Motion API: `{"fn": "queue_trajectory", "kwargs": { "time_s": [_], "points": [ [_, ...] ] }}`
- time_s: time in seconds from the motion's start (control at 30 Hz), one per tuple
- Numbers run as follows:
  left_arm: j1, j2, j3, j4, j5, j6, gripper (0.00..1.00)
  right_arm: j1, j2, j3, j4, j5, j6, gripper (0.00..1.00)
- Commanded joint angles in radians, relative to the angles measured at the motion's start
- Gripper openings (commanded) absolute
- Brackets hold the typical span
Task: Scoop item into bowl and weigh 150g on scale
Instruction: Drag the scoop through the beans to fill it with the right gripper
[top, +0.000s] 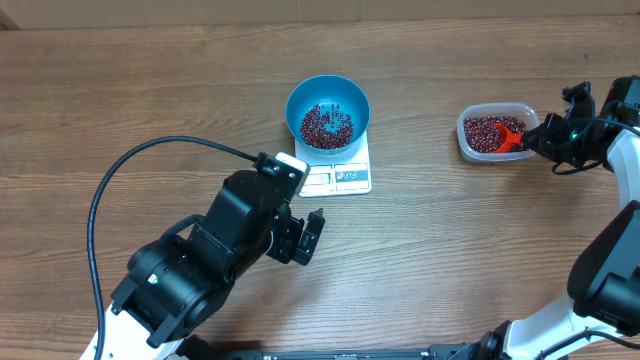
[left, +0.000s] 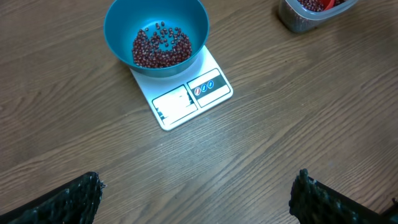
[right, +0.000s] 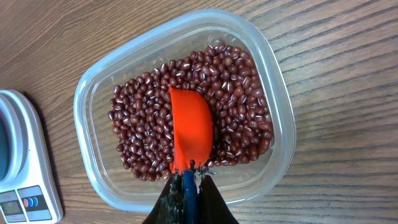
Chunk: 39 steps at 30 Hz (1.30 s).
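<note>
The blue bowl (top: 327, 111) (left: 157, 36) stands on the white scale (top: 339, 177) (left: 186, 99) and holds a layer of dark red-brown beans (top: 326, 125) (left: 161, 47). More beans (right: 149, 127) (top: 487, 131) fill a clear container (right: 273, 74) (top: 472, 150) at the right. My right gripper (right: 188, 169) (top: 535, 137) is shut on the blue handle of an orange-red scoop (right: 192, 127) (top: 509, 138), whose blade lies in the beans. My left gripper (left: 199, 186) (top: 306, 236) is open with nothing between its fingers, over bare wood in front of the scale.
The wooden table (top: 150, 90) runs all around. The left arm's black cable (top: 150, 155) loops over the table at left. In the right wrist view the scale's corner (right: 25, 186) lies left of the container.
</note>
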Motion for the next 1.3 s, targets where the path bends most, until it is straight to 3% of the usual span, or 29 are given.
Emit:
{"fn": "queue_trajectory", "kwargs": {
  "time_s": [0.0,0.63,1.27],
  "points": [
    [-0.006,0.005,-0.002,-0.003,-0.01,0.015,0.99,-0.002,0.02,-0.032,0.003,0.026,-0.004,0.04],
    [-0.006,0.005,-0.002,-0.003,-0.01,0.015,0.99,0.011,0.02,-0.035,0.002,-0.013,-0.005,0.04],
    [-0.006,0.005,-0.002,-0.003,-0.01,0.015,0.99,-0.07,0.02,-0.035,-0.012,-0.293,-0.08,0.04]
  ]
}}
